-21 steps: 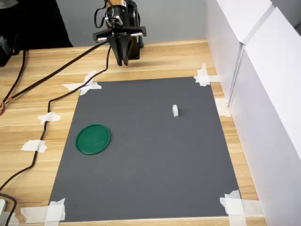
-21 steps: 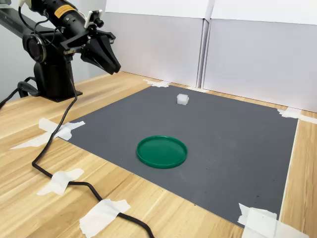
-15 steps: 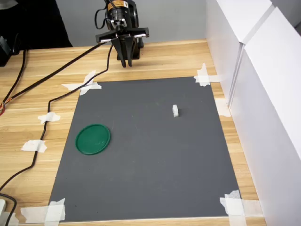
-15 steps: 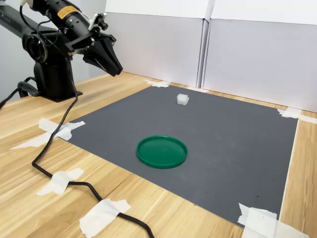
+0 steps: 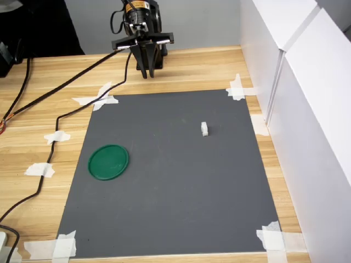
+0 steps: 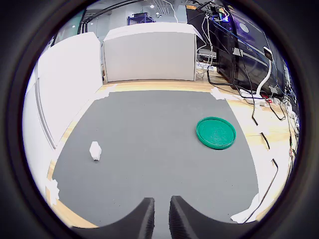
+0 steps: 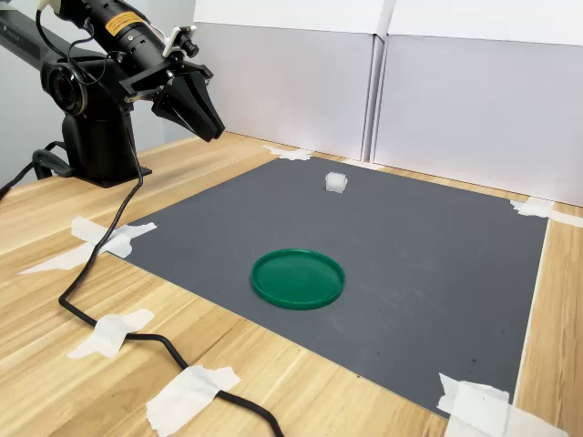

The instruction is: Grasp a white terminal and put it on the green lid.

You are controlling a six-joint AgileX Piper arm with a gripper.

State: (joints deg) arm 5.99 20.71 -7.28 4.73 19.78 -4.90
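First exterior view has the gripper (image 5: 146, 74) hanging at the far edge with fingers nearly together, barely shifted since a moment ago, so the white terminal (image 5: 204, 129) sits untouched, well right of the green lid (image 5: 108, 161)

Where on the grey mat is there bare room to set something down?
Nearly everywhere: the grey mat holds only the green lid and the white terminal. The stretch between them and the whole half nearer the first exterior view's bottom are bare. The gripper hangs beyond the mat's far edge.
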